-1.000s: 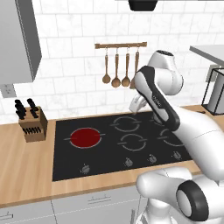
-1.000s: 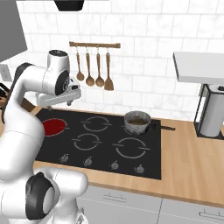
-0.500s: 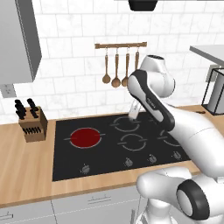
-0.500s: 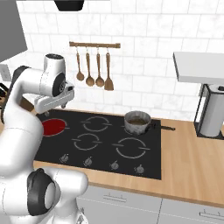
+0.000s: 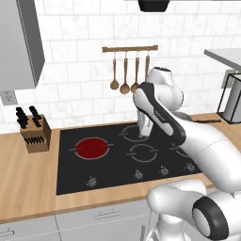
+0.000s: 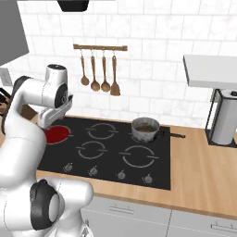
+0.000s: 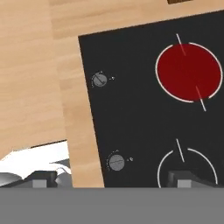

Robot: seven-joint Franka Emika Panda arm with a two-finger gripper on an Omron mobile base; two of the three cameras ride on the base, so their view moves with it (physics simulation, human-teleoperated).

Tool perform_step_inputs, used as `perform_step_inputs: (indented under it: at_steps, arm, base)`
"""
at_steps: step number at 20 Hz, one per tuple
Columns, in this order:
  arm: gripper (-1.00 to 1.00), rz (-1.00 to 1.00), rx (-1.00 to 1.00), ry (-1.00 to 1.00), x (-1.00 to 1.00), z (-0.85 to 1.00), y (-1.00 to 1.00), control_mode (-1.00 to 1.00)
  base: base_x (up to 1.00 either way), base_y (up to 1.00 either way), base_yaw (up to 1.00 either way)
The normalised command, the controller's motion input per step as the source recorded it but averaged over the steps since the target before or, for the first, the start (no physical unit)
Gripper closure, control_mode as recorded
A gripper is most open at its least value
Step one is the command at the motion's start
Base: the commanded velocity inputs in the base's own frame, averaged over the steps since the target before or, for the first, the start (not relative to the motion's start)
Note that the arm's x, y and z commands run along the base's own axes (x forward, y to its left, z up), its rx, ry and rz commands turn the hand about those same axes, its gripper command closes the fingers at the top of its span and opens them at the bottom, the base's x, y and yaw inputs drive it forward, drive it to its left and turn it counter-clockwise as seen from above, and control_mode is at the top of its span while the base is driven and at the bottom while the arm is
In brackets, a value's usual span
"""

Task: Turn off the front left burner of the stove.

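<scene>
The front left burner [image 5: 92,147] glows solid red at the left end of the stove [image 5: 117,174], so it is not yet off. The hand [image 5: 144,128] hangs above the stove, right of that burner; whether its fingers are spread or pressed together I cannot tell. To do this well, it should drop toward the leftmost knob [image 7: 99,79], just in front of the burner, then grip and twist squarely.

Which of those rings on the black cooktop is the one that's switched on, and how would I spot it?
Find the black glass stove set in the wooden counter. At its left end, near the knife block, is the front left burner. It alone is solid red; the other rings are dark.
</scene>
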Motion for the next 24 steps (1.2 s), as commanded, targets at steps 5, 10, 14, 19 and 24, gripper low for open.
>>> perform_step_inputs:
  at_steps: [5,10,14,19,24]
  arm:
    - [-1.00,0.28,-0.06,0.01,0.00,-0.04,0.32,-1.00]
    - [-1.00,0.30,-0.04,0.00,0.00,-0.01,0.22,-1.00]
    - [-1.00,0.34,-0.02,0.00,0.00,-0.11,0.15,-1.00]
    - [-1.00,0.35,-0.04,0.00,0.00,-0.21,0.08,-1.00]
    - [-1.00,0.35,-0.05,0.00,0.00,-0.19,0.11,-1.00]
  base:
    - [0.00,0.00,0.00]
    - [0.00,0.00,0.00]
    - [0.00,0.00,0.00]
    - [0.00,0.00,0.00]
    - [0.00,0.00,0.00]
